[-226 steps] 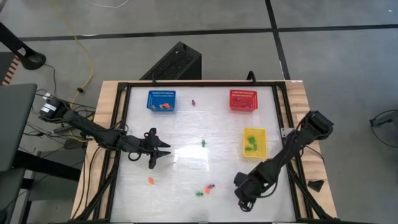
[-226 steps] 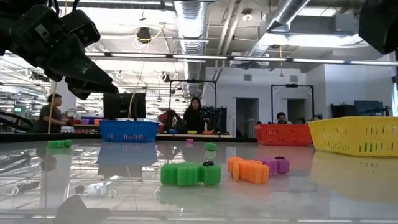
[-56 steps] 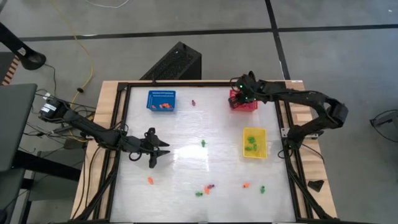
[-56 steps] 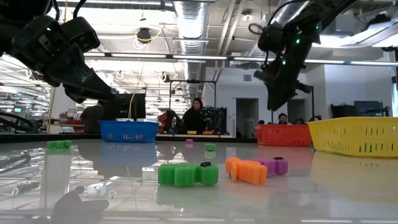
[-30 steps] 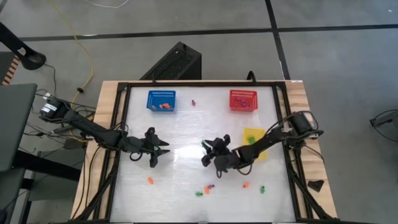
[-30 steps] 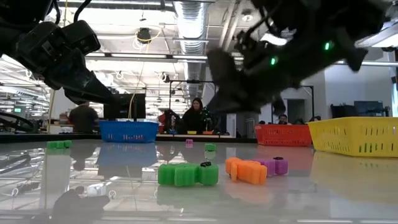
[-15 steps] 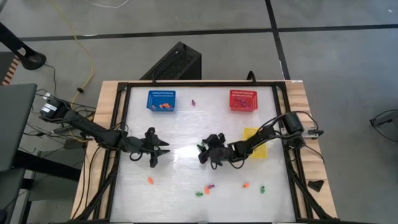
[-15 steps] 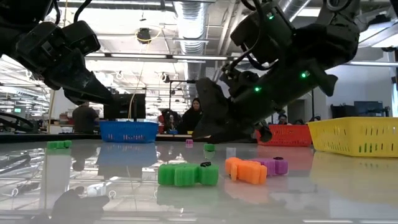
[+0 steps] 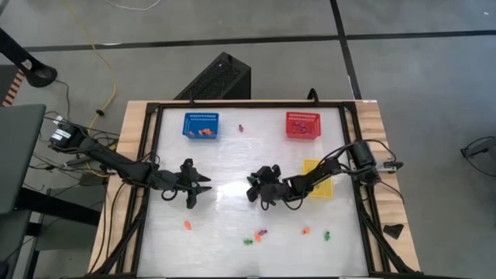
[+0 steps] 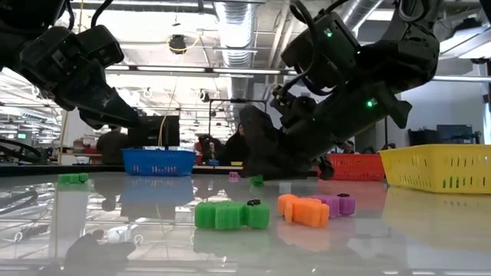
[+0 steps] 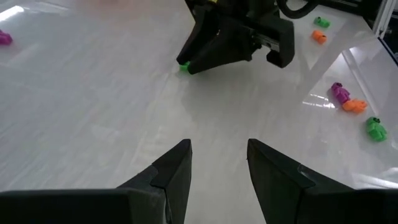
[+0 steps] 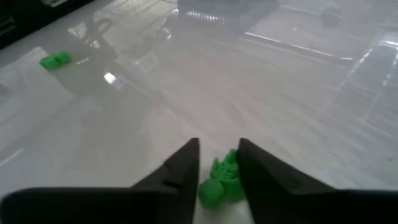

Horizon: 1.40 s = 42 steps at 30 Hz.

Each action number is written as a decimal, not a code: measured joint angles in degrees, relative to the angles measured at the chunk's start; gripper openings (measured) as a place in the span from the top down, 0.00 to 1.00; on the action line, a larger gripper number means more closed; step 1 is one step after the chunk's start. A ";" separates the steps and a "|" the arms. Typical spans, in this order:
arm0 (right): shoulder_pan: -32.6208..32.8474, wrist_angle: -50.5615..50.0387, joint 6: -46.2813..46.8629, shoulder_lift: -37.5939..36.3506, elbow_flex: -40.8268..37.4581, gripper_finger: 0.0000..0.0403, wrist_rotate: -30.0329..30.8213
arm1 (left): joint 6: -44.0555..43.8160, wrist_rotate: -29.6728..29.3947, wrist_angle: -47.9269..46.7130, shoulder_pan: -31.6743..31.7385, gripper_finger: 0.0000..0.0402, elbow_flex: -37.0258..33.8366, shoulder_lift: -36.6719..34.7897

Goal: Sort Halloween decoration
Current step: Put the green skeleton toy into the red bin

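Since a moment ago the right gripper (image 9: 252, 188) has dropped to mid-table, its parted fingers (image 12: 184, 167) bracketing — not yet clamping — a green trinket (image 12: 222, 180), while the left gripper (image 9: 203, 187) hovers left of it, jaws apart.

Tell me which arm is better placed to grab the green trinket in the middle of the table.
Right. The right gripper is down at the green trinket, open fingers either side of it. The left gripper hovers apart, open.
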 joint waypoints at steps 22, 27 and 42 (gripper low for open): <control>1.83 -16.16 -8.17 -23.03 -0.16 0.89 -8.91 | 0.02 0.35 0.05 0.01 0.64 0.00 0.00; 2.76 -10.95 -8.21 -16.38 -0.20 0.72 -6.90 | 0.02 0.05 0.21 0.00 0.64 0.00 0.00; 0.78 -5.39 -7.78 -4.96 -0.11 0.39 -6.19 | 0.20 0.09 0.26 0.00 0.64 0.00 0.00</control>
